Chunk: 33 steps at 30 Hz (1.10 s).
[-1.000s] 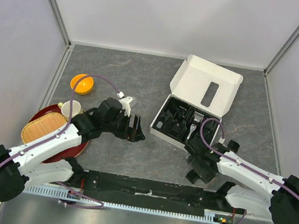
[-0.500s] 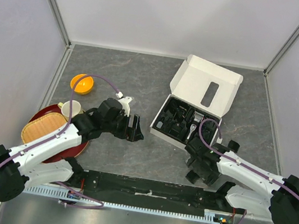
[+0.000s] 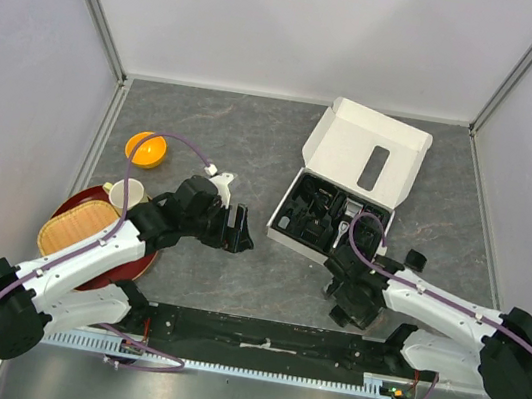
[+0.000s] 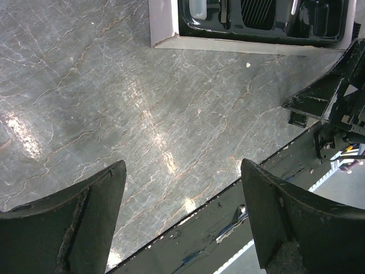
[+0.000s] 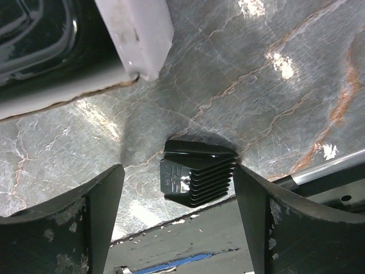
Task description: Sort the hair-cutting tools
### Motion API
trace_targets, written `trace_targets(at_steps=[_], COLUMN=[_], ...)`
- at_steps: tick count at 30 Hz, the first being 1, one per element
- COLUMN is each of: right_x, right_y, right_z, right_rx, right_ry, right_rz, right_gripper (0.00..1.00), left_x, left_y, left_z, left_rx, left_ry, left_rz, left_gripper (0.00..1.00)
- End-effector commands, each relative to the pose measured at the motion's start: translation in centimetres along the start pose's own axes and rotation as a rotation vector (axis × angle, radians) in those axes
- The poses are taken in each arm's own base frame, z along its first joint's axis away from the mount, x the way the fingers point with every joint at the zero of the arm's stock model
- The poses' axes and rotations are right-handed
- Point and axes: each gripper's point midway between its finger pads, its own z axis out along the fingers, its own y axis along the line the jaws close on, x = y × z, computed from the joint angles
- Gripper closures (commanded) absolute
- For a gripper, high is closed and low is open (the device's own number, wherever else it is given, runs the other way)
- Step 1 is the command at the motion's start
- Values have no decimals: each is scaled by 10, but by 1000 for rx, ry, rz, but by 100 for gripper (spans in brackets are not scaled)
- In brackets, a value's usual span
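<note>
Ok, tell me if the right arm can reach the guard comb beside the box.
Probably yes: the guard comb lies on the table between the right gripper's open fingers, nothing covering it.

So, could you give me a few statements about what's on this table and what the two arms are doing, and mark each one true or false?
1. The white box has its lid open. True.
2. The left gripper holds a comb. False: it is open and empty above the table.
3. A black comb lies on the table between the open fingers of the right gripper. True.
4. The orange bowl sits inside the box. False: it stands on the table, well to the left of the box.
</note>
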Motion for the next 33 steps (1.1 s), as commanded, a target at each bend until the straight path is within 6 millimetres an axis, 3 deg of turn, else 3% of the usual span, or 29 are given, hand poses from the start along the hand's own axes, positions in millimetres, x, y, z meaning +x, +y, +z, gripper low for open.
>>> trace_targets(at_steps=[1, 7, 11, 14, 21, 24, 33], right_x=[1, -4, -9, -13, -23, -34, -79], right_y=[-2, -2, 5, 12, 20, 26, 63], right_z=[10, 15, 12, 7, -7, -21, -89], right_rx=[24, 44, 17, -14, -45, -71, -192], right_ry=[-17, -50, -80, -99, -143, -185, -367], right_rz=[30, 7, -1, -7, -27, -32, -79], right_gripper=[17, 28, 43, 49, 56, 56, 56], left_x=[-12, -14, -13, -13, -13, -13, -14], left_y=[-4, -4, -3, -2, -3, -3, -3], left_z=[-4, -6, -6, -5, -5, -6, -7], left_rx=[2, -6, -9, -12, -11, -10, -9], left_ry=[-41, -47, -44, -42, -40, -42, -49], left_rz=[22, 24, 25, 21, 18, 20, 21], left_gripper=[12, 12, 12, 12, 12, 12, 12])
